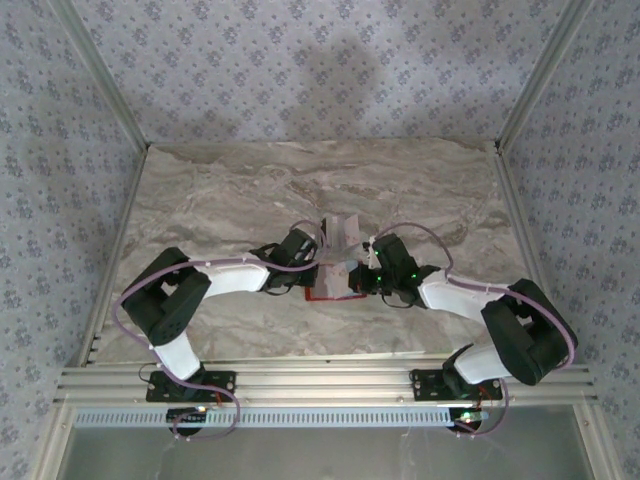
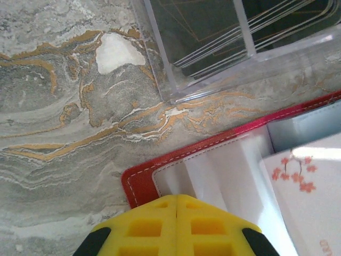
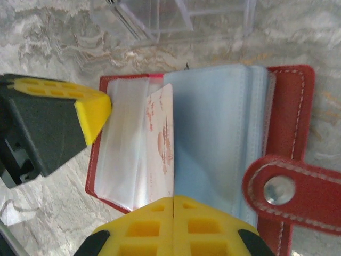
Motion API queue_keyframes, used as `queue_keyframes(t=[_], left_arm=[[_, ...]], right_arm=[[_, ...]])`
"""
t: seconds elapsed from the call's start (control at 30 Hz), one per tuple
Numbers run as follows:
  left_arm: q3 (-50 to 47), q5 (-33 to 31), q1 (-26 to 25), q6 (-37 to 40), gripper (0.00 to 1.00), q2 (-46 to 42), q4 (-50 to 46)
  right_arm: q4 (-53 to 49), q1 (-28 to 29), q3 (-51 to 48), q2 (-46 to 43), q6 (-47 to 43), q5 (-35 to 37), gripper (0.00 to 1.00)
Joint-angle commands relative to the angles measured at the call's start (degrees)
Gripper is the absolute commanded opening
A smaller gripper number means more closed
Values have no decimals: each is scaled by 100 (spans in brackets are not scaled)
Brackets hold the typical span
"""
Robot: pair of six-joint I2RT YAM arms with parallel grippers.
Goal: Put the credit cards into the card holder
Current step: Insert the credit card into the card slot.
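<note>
Ok so from the top cam both arms meet mid-surface right over the card holder [image 1: 322, 292]. It lies open and flat just on the near side of a clear box [image 1: 342, 232]. From up there I can't read the jaws at all, too small.

The right wrist cam is where it gets useful. The right jaws are fully closed, and a pale credit card [image 3: 161, 133] with a pinkish print runs straight into the seam between them, so I'd call that a grip on the card. The card stands on edge between the clear pockets, left of the thick blue-grey stack. The snap tab [image 3: 287, 192] flops across the right cover. The left jaws are closed too, with their tip on the left-hand pocket; whether they've pinched the sleeve I can't tell.

The left wrist cam gives me the wallet's red stitched corner [image 2: 141, 184], and the blossoms on that same card [image 2: 309, 208]. It also shows dark cards [image 2: 202, 32] in the clear box, whose corner sits near the wallet's far edge with a strip of bare marble between.

Room-wise, the surface [image 1: 200, 190] is open behind the box and out to both sides, up to the metal frame rails.
</note>
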Motion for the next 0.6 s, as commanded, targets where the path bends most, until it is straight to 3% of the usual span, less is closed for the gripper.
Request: queue_keyframes(t=[0.0,0.57], left_arm=[[-155,-155,86,11,5,-11,-259],[-226,-91,94,11,5,-87,-194]], right_arm=[[68,17,-172,-128,-10,-193,0],[20,22,160,217,-9,-246,0]])
